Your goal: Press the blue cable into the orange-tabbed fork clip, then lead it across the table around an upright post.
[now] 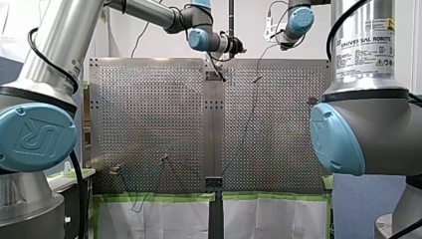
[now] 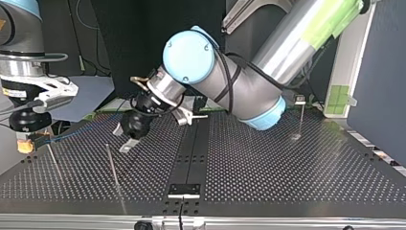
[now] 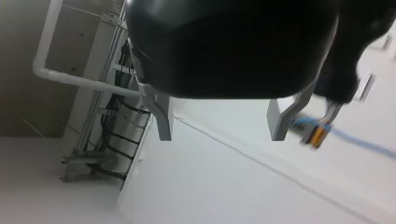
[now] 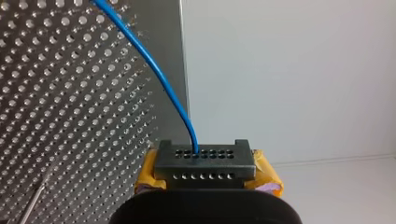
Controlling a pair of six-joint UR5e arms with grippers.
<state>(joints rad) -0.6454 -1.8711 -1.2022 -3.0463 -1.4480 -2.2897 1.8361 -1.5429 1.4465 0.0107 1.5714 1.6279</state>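
My right gripper (image 2: 27,143), at 9 o'clock in the top view, pinches the blue cable (image 4: 163,80), my left gripper (image 3: 222,123) gapes empty, so I should hold the cable taut and lower it slowly.

The front view looks from behind and above, well back, forward over the whole table (image 1: 149,124). The top view sits low at the table's far side and faces back the other way. Both share the table's middle strip (image 1: 214,124). The left wrist view looks along my left gripper (image 3: 221,137), out past the table, and catches the blue cable (image 3: 364,144). The right wrist view sees that cable very close, at the table's edge.
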